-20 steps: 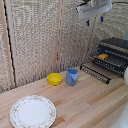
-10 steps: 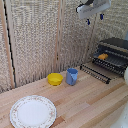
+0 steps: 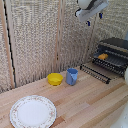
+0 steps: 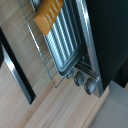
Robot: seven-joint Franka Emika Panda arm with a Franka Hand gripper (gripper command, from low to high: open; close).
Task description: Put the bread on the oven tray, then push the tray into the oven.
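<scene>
The bread is an orange-brown block lying on the oven pan, which sits in the mouth of the dark oven. In the wrist view the bread rests at one end of the ribbed pan, beside the oven's black body. My clamp hangs high above the oven, well clear of it. Its blue-tipped fingers stand apart and hold nothing. The fingers do not show in the wrist view.
The oven's open door juts out low over the wooden table. A blue cup and a yellow bowl stand near the woven back wall. A white plate lies at the front. Two oven knobs show.
My clamp has drifted a little toward the exterior view's left, staying high above the oven. The bread, pan and oven have not moved.
</scene>
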